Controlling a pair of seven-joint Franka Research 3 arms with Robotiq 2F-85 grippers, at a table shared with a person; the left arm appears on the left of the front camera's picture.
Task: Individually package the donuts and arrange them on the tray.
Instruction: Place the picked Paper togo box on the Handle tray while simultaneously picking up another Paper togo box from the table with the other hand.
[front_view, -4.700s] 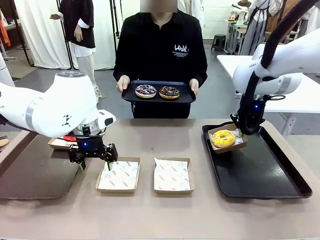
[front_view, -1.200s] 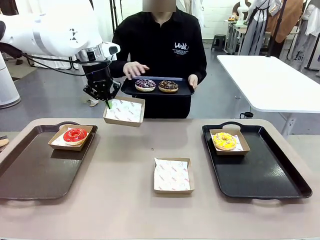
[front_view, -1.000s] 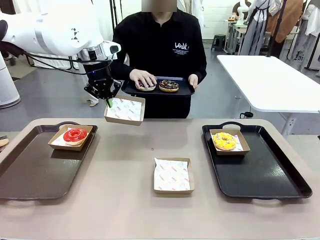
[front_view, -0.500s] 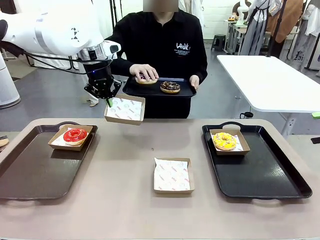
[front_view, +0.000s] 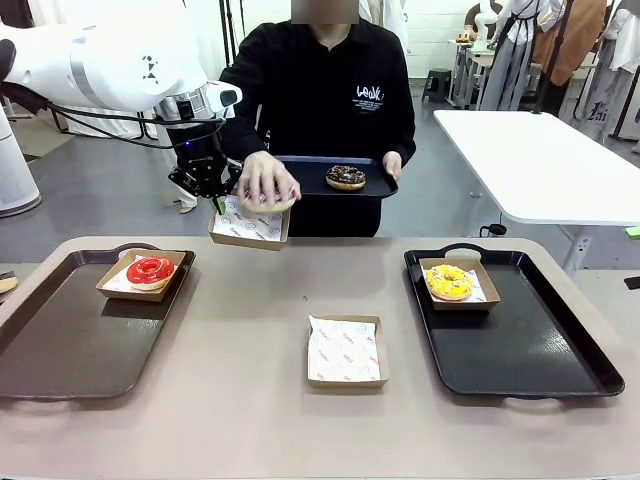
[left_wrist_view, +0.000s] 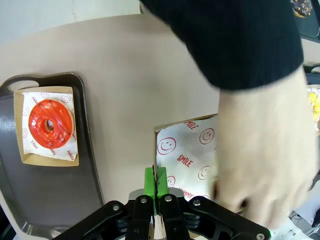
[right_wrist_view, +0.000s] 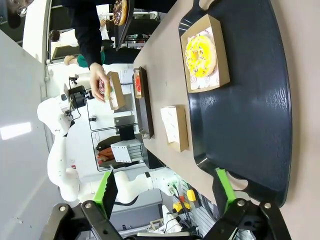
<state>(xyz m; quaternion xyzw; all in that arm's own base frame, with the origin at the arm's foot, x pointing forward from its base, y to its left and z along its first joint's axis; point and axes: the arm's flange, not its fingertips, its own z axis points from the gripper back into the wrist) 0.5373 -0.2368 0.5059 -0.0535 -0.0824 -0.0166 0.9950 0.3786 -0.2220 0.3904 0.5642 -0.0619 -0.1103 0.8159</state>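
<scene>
1. Note right gripper (right_wrist_view: 162, 192): jaws spread wide, gripping nothing, facing right tray (right_wrist_view: 250, 100).
2. Note empty paper-lined box (front_view: 343, 351) at table centre.
3. Note yellow sprinkled donut (front_view: 447, 281) boxed on right tray, red donut (front_view: 151, 270) boxed on left tray (front_view: 60, 350).
4. Note left gripper (front_view: 215, 205) clamped on edge of raised lined box (front_view: 250, 228) above table's far side.
5. Note person's hand (front_view: 268, 180) holding mostly covered donut (front_view: 278, 205) at raised lined box.
6. Note chocolate donut (front_view: 346, 177) on hand-held tray (front_view: 385, 188).
</scene>
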